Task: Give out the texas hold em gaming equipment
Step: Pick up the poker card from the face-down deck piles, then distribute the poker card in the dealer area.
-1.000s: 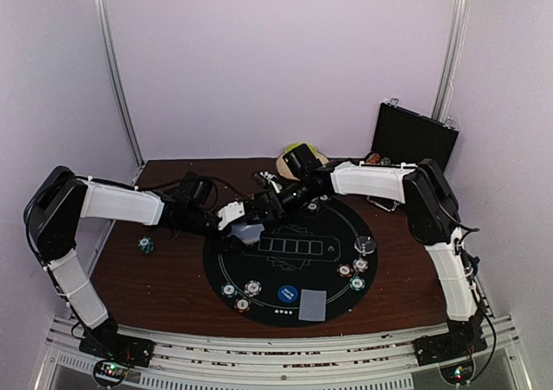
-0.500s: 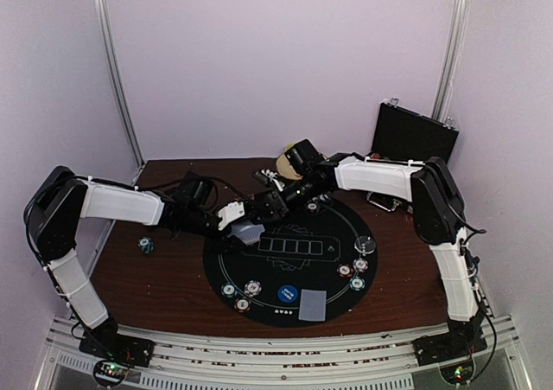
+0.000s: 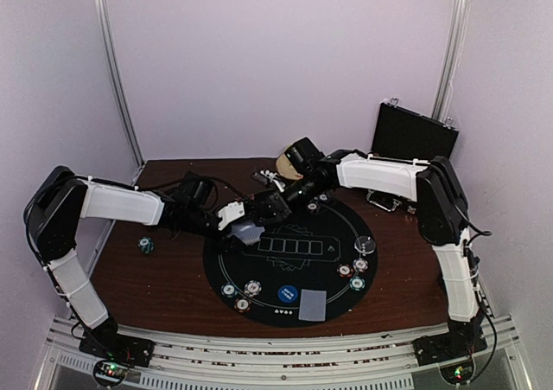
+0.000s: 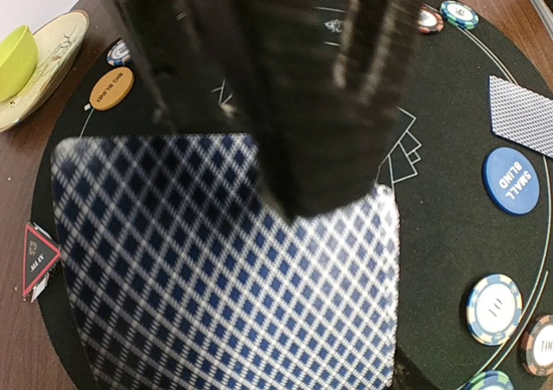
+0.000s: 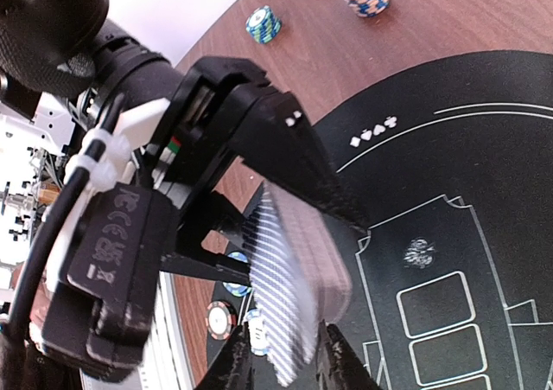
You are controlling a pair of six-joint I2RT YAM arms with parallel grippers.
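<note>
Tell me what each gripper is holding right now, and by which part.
The left gripper pinches the stack of cards across its faces at one end. The right gripper straddles the stack's free edge; whether it grips cannot be told.

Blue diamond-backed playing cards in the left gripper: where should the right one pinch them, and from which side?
Best bet: pinch the free end of the blue diamond-backed playing cards, which juts past the fingers of the left gripper. Come in edge-on from opposite that gripper, one pad on each flat face: both faces are exposed there, and the other end is clamped.
</note>
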